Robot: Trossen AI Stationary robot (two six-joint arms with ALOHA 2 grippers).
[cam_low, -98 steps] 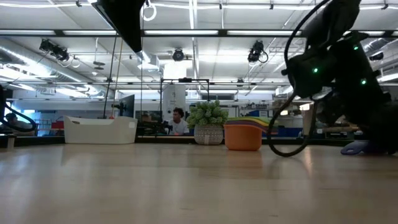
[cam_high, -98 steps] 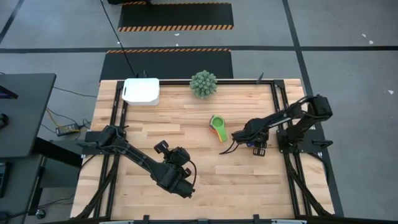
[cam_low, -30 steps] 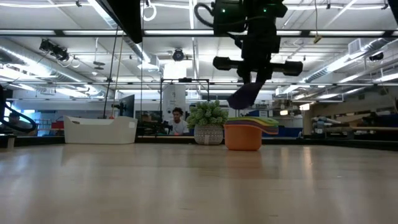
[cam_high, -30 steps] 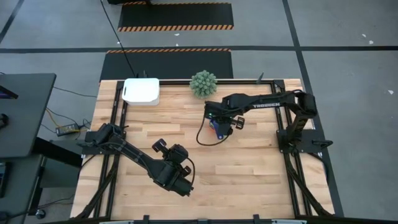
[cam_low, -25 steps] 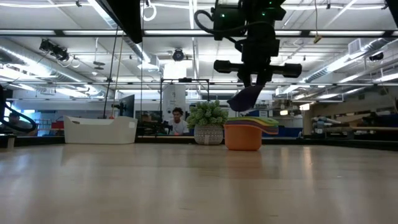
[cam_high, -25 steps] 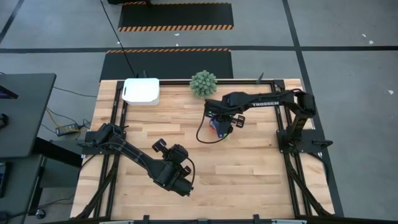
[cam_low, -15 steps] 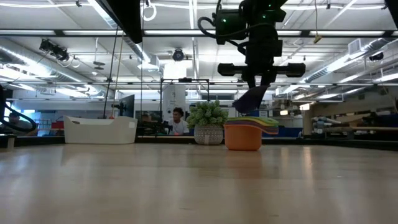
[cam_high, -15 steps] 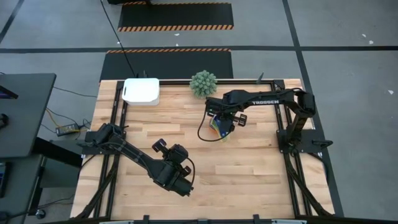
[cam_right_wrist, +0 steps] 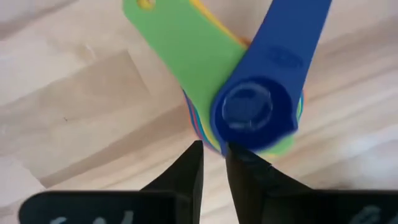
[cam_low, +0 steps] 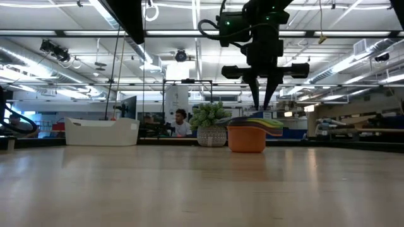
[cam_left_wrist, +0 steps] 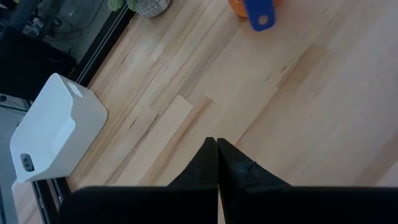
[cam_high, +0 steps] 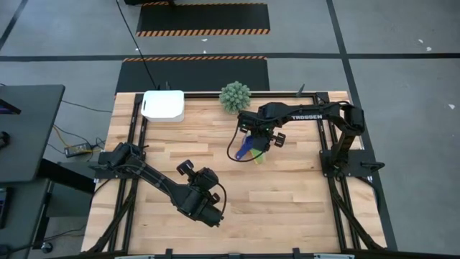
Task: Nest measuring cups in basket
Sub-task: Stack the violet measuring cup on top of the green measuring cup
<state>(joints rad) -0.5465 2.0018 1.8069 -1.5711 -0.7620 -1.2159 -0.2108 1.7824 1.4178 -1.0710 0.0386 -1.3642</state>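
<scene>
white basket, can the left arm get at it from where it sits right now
Probably yes. The basket sits at the table's far left corner, and bare wood lies between it and the left gripper, whose fingers are shut. The stacked measuring cups and the right gripper are off to the right.

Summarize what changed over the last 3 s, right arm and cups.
The right gripper swung from the table's right side to the cup stack near the plant, carrying the blue cup. It lowered the cup onto the stack and let go; its fingers are now open just above. The left gripper, the basket and the plant stayed put.
</scene>
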